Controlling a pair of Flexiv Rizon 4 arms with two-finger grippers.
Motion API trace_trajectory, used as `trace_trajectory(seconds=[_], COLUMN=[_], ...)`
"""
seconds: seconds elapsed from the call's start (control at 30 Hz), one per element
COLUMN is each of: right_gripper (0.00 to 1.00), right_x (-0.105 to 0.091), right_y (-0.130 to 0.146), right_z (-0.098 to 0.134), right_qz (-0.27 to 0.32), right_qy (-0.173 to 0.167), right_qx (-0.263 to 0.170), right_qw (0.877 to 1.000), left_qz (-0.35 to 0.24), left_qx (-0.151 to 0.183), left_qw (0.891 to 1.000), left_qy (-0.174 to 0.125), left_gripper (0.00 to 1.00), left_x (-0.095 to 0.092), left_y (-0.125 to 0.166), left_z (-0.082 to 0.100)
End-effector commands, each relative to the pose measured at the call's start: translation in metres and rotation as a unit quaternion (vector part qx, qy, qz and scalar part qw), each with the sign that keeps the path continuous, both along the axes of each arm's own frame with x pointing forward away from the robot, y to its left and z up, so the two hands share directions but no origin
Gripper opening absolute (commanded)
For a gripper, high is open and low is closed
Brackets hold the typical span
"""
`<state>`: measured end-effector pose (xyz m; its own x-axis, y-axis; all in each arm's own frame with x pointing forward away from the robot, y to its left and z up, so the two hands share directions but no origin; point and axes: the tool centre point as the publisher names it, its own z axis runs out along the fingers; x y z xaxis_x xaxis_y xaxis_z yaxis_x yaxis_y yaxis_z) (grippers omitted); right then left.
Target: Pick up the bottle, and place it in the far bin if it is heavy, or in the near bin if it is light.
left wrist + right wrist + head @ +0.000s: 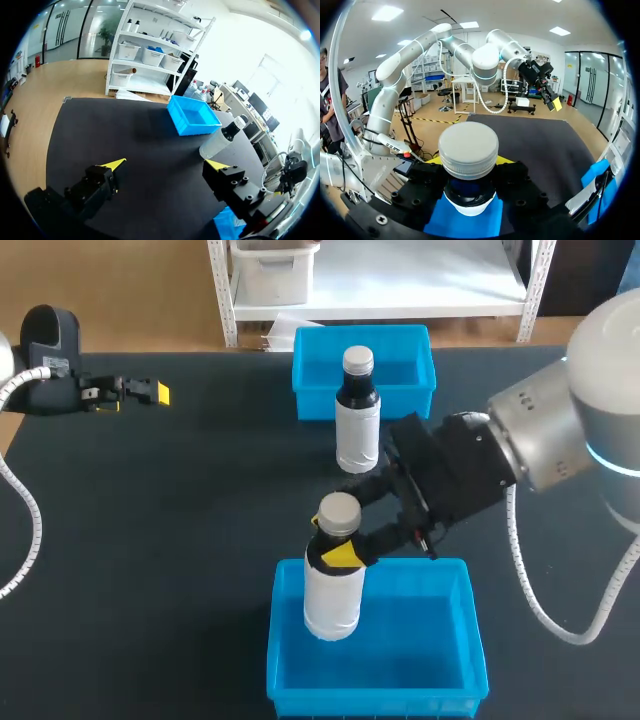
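Observation:
A white bottle (334,575) with a dark neck and a pale cap stands upright over the left part of the near blue bin (415,645). My right gripper (340,554) is shut on its neck; in the right wrist view the cap (468,149) fills the space between the yellow tips of the right gripper (469,162). I cannot tell whether its base touches the bin floor. The far blue bin (405,375) sits at the table's back. My left gripper (140,392) rests far off at the left edge, and the left wrist view shows it (165,167) open and holding nothing.
A second, similar bottle (358,410) stands upright on the black tabletop just in front of the far bin, close to my right wrist; it also shows ahead of the left gripper (220,142), beside the far bin (192,115).

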<state>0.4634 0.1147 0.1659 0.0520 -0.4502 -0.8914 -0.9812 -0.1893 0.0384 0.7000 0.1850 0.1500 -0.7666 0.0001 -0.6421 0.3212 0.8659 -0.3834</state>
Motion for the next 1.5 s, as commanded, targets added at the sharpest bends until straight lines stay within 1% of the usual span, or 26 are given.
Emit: trace_trajectory(seconds=[0.03,0.2,0.57,0.97,1.0,1.03,1.1,1.2,1.23,1.3,1.33,1.37,1.4,1.43,1.5], right_gripper=[0.0,0.0,0.0,0.0,0.01,0.05,0.08,0.16,0.16,0.27,0.31,0.43,0.92,1.0,1.0], right_x=[0.004,0.007,0.006,0.009,0.009,0.009,0.009,0.009,0.009,0.01,0.01,0.01,0.01,0.011,0.011], right_y=[0.005,0.004,0.008,0.008,0.008,0.008,0.009,0.01,0.01,0.01,0.01,0.01,0.01,0.01,0.009], right_z=[-0.008,-0.014,-0.03,-0.036,-0.037,-0.037,-0.038,-0.039,-0.039,-0.04,-0.04,-0.04,-0.04,-0.04,-0.039], right_qz=[0.007,0.008,0.017,0.019,0.019,0.02,0.02,0.022,0.022,0.023,0.023,0.024,0.024,0.024,0.022], right_qy=[-0.003,-0.004,0.004,0.009,0.01,0.011,0.014,0.015,0.015,0.016,0.016,0.016,0.016,0.016,0.017], right_qx=[-0.007,-0.014,-0.026,-0.031,-0.032,-0.032,-0.033,-0.034,-0.034,-0.035,-0.036,-0.037,-0.039,-0.04,-0.043], right_qw=[1.0,1.0,0.999,0.999,0.999,0.999,0.999,0.999,0.999,0.999,0.999,0.999,0.999,0.999,0.999], left_qz=[0.0,0.0,0.0,0.0,0.0,0.0,0.0,0.0,0.0,0.0,0.0,0.0,0.0,0.0,0.0], left_qx=[0.0,0.0,0.0,0.0,0.0,0.0,0.0,0.0,0.0,0.0,0.0,0.0,0.0,0.0,0.0], left_qw=[1.0,1.0,1.0,1.0,1.0,1.0,1.0,1.0,1.0,1.0,1.0,1.0,1.0,1.0,1.0], left_qy=[0.0,0.0,0.0,0.0,0.0,0.0,0.0,0.0,0.0,0.0,0.0,0.0,0.0,0.0,0.0], left_gripper=[1.0,1.0,1.0,1.0,1.0,1.0,1.0,1.0,1.0,1.0,1.0,1.0,1.0,1.0,1.0], left_x=[0.0,0.0,0.0,0.0,0.0,0.0,0.0,0.0,0.0,0.0,0.0,0.0,0.0,0.0,0.0], left_y=[0.0,0.0,0.0,0.0,0.0,0.0,0.0,0.0,0.0,0.0,0.0,0.0,0.0,0.0,0.0], left_z=[0.0,0.0,0.0,0.0,0.0,0.0,0.0,0.0,0.0,0.0,0.0,0.0,0.0,0.0,0.0])
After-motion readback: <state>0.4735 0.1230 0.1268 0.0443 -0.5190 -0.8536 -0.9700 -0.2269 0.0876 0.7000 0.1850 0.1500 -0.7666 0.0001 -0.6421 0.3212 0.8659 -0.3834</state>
